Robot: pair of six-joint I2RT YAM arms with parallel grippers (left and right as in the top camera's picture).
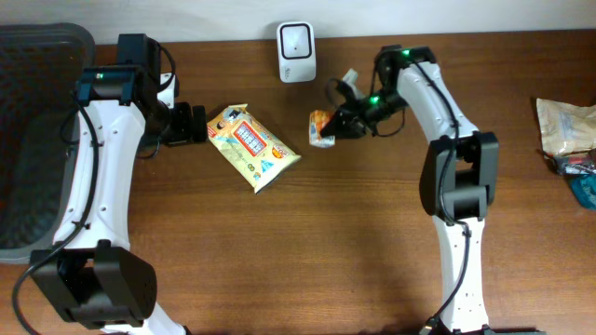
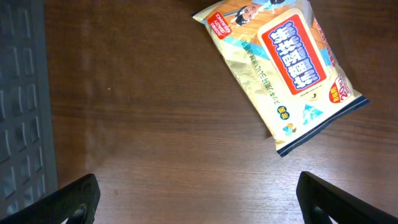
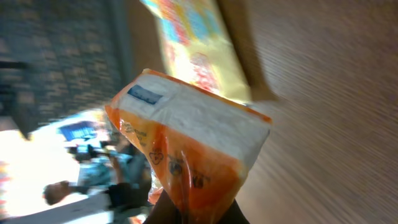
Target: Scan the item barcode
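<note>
We see right gripper clamped on orange packet near scanner, presumably to present its barcode. Left gripper gapes, empty.

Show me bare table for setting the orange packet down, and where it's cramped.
Widest bare table: the front stretch between the arm bases, below the yellow snack bag. Also free: between the right arm and the packets at the right edge. Crowded: the back strip, left gripper through bag and scanner to the right gripper holding the orange packet.
</note>
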